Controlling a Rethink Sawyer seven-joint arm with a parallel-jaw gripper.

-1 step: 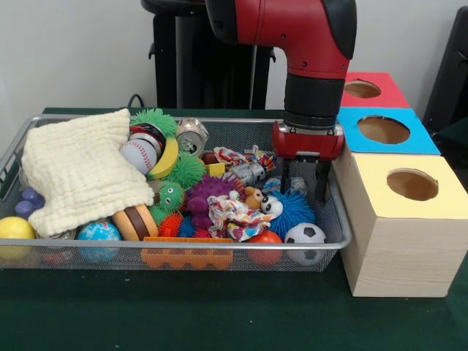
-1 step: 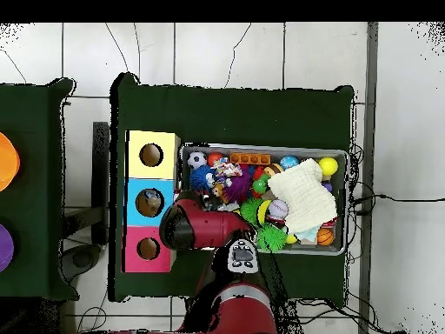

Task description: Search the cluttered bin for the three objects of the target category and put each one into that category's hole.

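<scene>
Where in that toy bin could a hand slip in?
Hardly anywhere: the wire bin is packed. The one bare patch of mesh is the far right corner behind the tool, beside the yellow-topped box. The cream cloth hides the left end. Outside, green table lies bare in front.

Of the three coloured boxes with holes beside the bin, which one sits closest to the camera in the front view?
The yellow-topped box: it stands foremost, with the blue-topped box behind it and the red-topped box farthest back.
</scene>
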